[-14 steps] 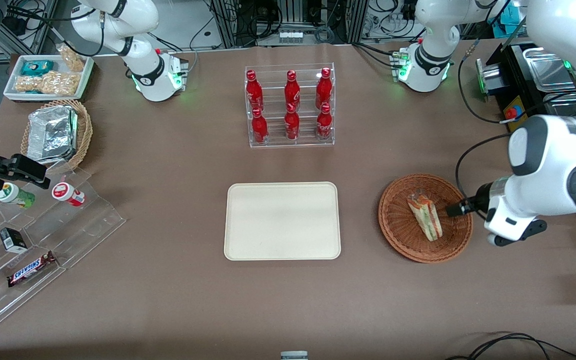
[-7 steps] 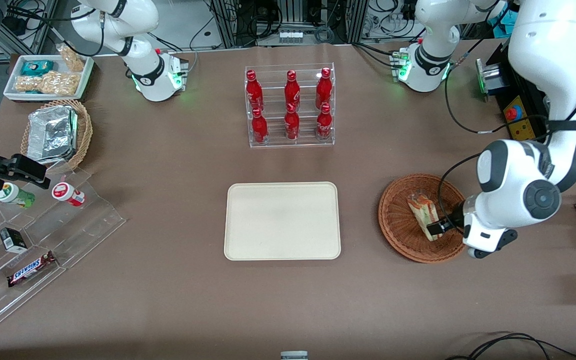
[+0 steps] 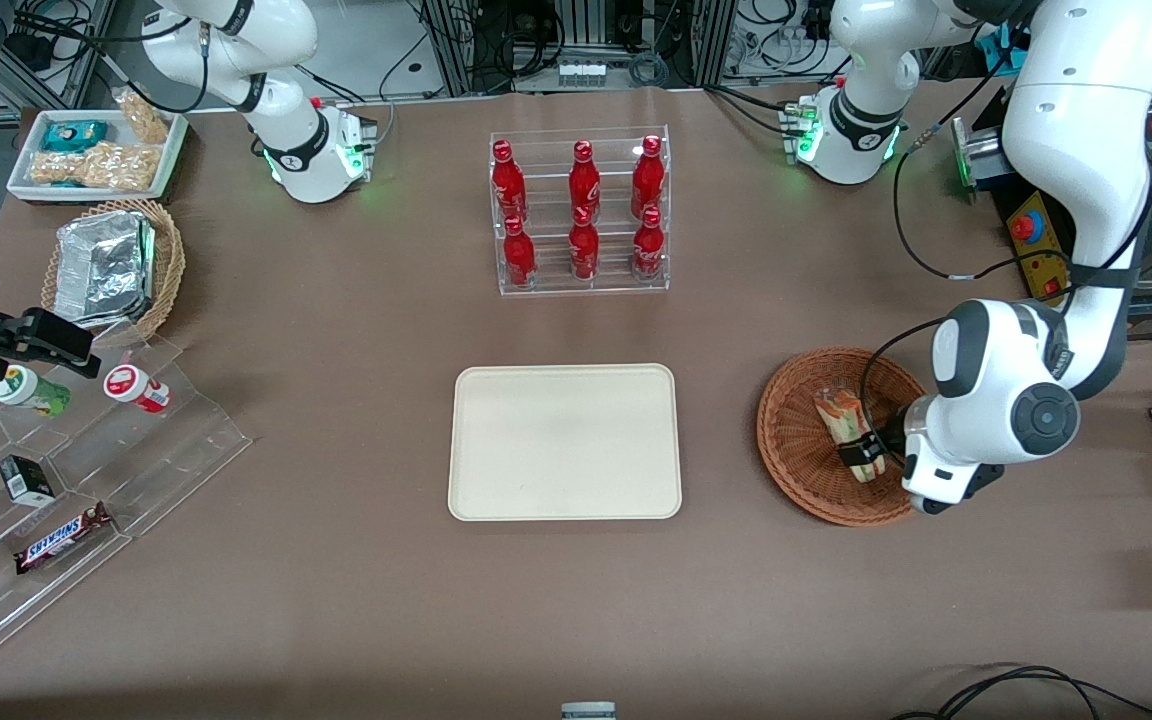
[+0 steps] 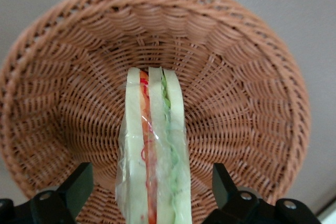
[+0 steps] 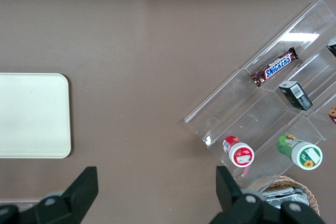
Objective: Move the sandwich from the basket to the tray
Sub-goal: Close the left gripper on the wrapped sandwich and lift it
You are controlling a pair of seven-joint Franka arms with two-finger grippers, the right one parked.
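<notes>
gripper over the basket, jaws apart on either side of the sandwich.

a brown table carried everything, with cabled racks at its edge farthest from the front camera. the tray sat bare mid-table, well apart from the basket toward the parked arm's end. the sandwich stood on edge in the basket, its long axis running toward the front camera. the wrist view showed both fingers flanking the wedge, seemingly not yet touching; the front view hid this.
</notes>
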